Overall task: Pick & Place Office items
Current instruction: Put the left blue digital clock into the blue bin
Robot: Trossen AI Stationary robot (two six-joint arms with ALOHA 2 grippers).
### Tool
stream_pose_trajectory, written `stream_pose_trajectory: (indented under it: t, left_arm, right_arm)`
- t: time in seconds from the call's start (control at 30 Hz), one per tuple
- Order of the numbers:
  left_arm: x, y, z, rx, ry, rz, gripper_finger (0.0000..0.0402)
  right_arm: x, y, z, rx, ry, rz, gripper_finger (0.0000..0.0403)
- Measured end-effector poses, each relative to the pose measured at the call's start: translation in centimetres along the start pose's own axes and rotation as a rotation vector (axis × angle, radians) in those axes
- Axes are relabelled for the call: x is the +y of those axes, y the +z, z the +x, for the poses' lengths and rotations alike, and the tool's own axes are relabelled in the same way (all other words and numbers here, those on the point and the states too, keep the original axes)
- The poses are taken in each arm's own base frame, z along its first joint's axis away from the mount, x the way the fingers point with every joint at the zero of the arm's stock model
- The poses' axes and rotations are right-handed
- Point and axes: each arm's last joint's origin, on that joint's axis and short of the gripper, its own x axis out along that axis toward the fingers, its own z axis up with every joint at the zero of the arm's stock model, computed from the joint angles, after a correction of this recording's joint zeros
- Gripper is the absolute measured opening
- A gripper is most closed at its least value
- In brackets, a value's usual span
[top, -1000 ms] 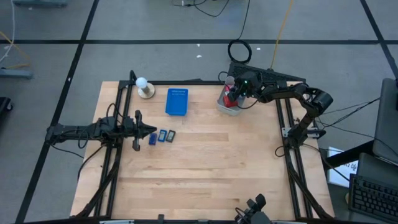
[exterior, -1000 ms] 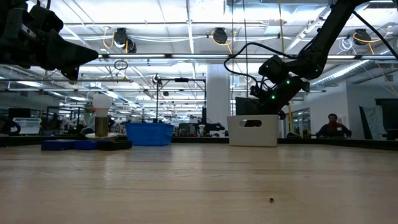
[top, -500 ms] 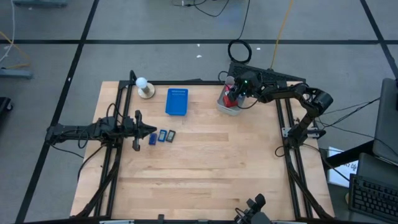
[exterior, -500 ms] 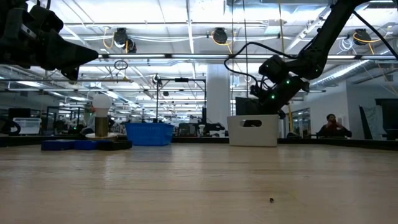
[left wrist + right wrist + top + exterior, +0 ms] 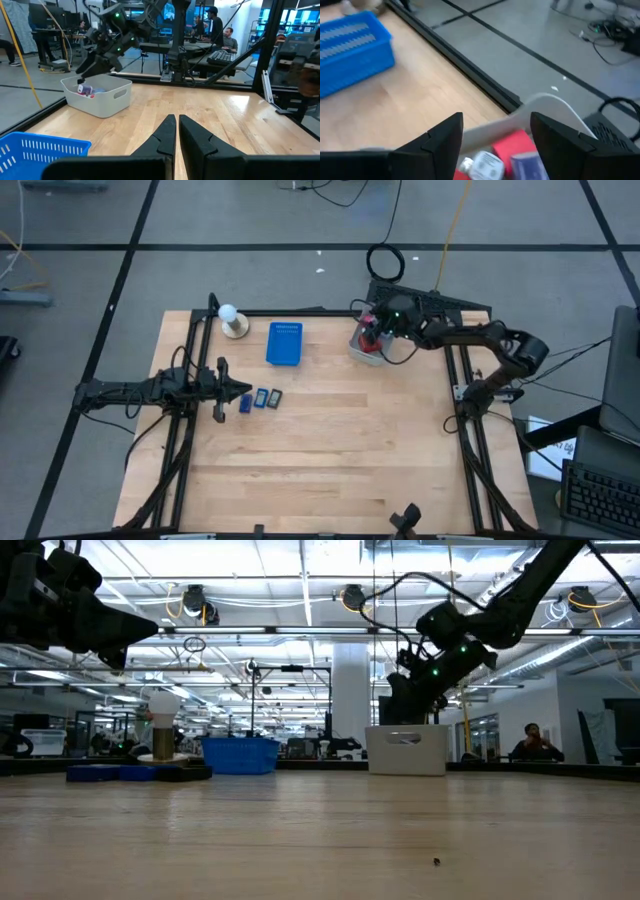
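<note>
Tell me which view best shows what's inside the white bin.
The right wrist view: the open right gripper is rising above the white bin, showing a red block and a white item. The high view shows red contents, small. The left wrist view shows little over the rim; the low view shows only its wall.

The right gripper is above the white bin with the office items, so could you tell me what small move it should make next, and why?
Probably a further rise away from the white plastic bin. The right gripper is rising above it with fingers spread and nothing between them, and the red block and neighbouring pieces lie just below. The left gripper waits shut near the small dark-blue rectangles.
</note>
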Motion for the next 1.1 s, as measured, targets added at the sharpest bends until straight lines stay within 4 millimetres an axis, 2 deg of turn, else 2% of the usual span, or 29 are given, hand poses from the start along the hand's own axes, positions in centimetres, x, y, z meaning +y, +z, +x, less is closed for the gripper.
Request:
stream_pose_trajectory:
  t: [0.5,0.77,1.1]
  left_arm:
    - [0.0,0.0,0.0,0.0,0.0,0.0,0.0021]
    - [0.0,0.0,0.0,0.0,0.0,0.0,0.0021]
    - [0.0,0.0,0.0,0.0,0.0,0.0,0.0021]
  right_arm:
    - [5.3,2.8,-3.4,-0.157,0.156,-0.125,0.0222]
    - [8.0,4.1,-7.4,-0.206,0.265,-0.164,0.0222]
    - [11.8,3.8,-12.5,-0.186,0.452,-0.23,0.0222]
